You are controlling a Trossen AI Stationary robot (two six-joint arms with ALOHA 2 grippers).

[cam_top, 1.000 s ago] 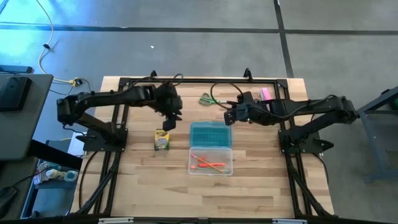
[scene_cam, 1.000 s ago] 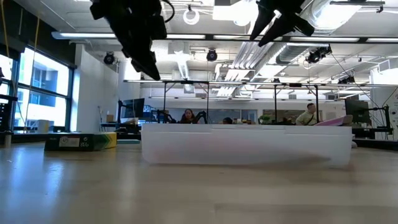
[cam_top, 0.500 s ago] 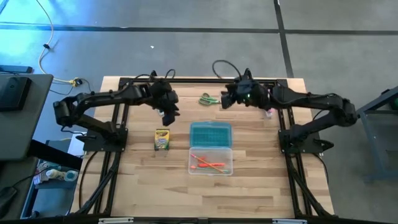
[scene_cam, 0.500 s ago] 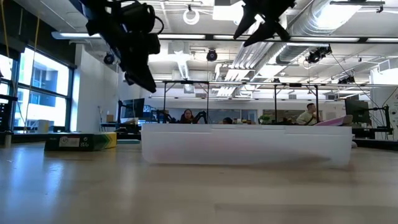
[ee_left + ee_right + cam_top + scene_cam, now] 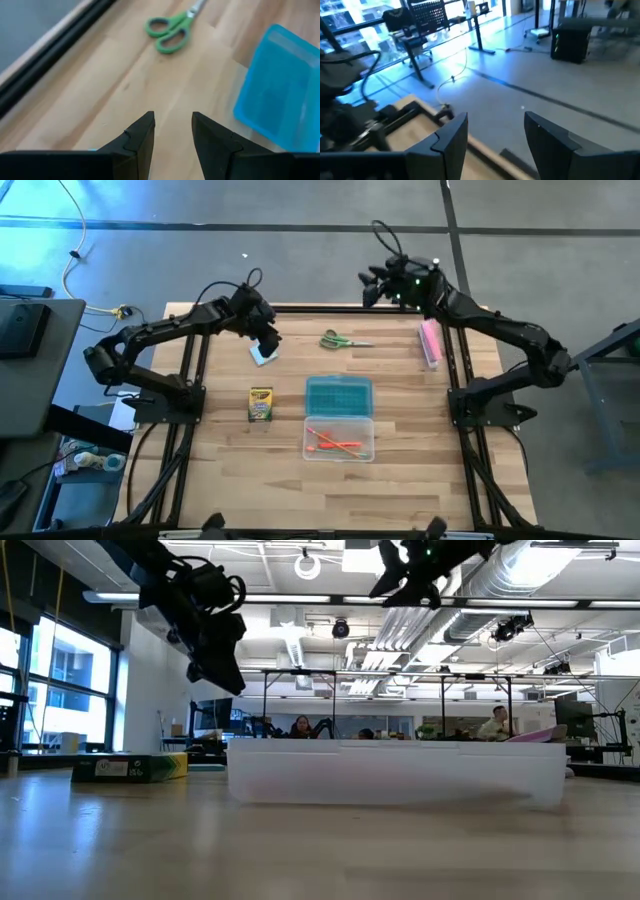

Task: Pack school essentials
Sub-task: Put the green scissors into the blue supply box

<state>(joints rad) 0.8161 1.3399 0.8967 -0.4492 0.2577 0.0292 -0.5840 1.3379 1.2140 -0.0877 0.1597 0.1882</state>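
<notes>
Wooden table (image 5: 420, 470): left pincer (image 5: 266, 340) parted above light-blue pad (image 5: 264, 354); right pincer (image 5: 372, 284) parted, raised past far edge.

Pretty bright all round. Ceiling lights glare in the low view, so the arms go near-silhouette. Blue daylight spills over the floor by the tabletop (image 5: 420, 480). Wrist-view fingers (image 5: 140, 137) sharp.

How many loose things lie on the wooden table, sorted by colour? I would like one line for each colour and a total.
Green: 1, the green-handled scissors
Yellow-green: 1, the crayon box
Light blue: 1, the square pad
Pink: 1, the oblong block
Clear with teal lid: 1, the open plastic case
Orange-red: a few pens in the case, count unclear
Total: 5, pens excluded
</notes>
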